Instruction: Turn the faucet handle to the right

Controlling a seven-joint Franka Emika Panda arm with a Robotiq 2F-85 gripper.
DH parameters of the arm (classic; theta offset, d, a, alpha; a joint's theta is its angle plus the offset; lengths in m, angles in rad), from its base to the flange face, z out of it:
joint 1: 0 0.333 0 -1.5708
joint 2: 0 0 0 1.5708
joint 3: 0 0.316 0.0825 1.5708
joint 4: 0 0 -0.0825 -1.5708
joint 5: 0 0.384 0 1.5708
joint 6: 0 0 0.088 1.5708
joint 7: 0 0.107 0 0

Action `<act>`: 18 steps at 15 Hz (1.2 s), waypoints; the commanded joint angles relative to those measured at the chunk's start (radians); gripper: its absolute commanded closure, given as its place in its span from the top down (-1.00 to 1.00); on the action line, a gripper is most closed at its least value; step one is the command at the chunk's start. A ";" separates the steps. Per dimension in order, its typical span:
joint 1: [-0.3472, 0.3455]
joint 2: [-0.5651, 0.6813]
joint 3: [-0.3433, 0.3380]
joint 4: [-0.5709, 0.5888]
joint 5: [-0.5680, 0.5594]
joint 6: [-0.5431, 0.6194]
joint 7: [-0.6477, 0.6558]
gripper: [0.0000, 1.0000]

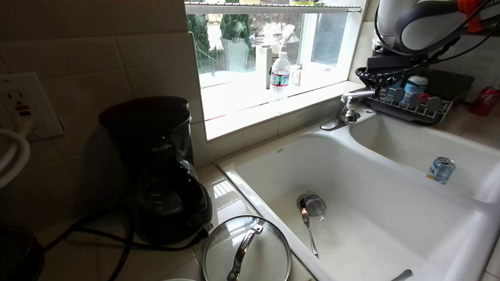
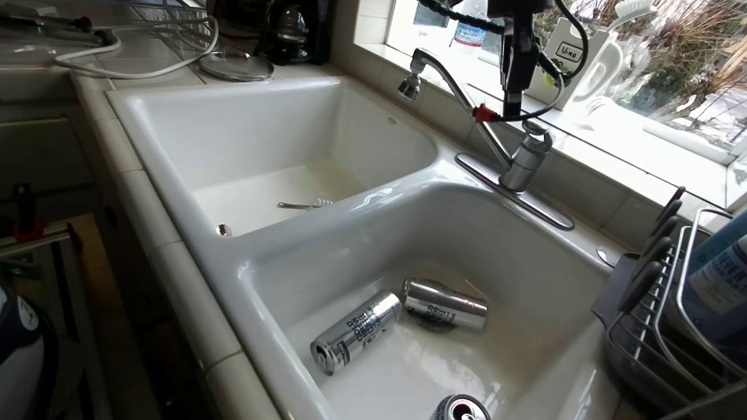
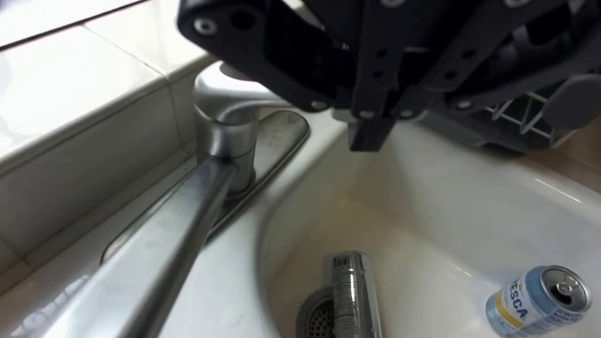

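Observation:
The faucet handle is a shiny chrome lever atop the faucet body. In the wrist view it points right, and its end is hidden behind my gripper's left linkage. In an exterior view the handle sits atop the faucet with its long spout reaching over the far basin. My gripper is shut, with its fingertips together and nothing seen between them. It points down beside the faucet body, on the basin side. In an exterior view my gripper appears just above the handle. I cannot tell whether they touch.
The window ledge and tiled wall stand behind the faucet. A dish rack stands beside the near basin, which holds several cans. The far basin holds a fork and a plastic bottle. A cable hangs near the spout.

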 commanded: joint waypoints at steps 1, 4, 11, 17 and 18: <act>0.014 0.012 -0.016 0.015 -0.053 0.003 0.126 -1.00; 0.014 0.015 -0.017 0.016 -0.072 -0.007 0.177 -1.00; 0.004 0.015 -0.031 0.012 -0.100 -0.008 0.252 -1.00; -0.009 0.014 -0.051 0.006 -0.091 -0.004 0.276 -1.00; -0.010 0.013 -0.053 0.005 -0.095 -0.001 0.283 -1.00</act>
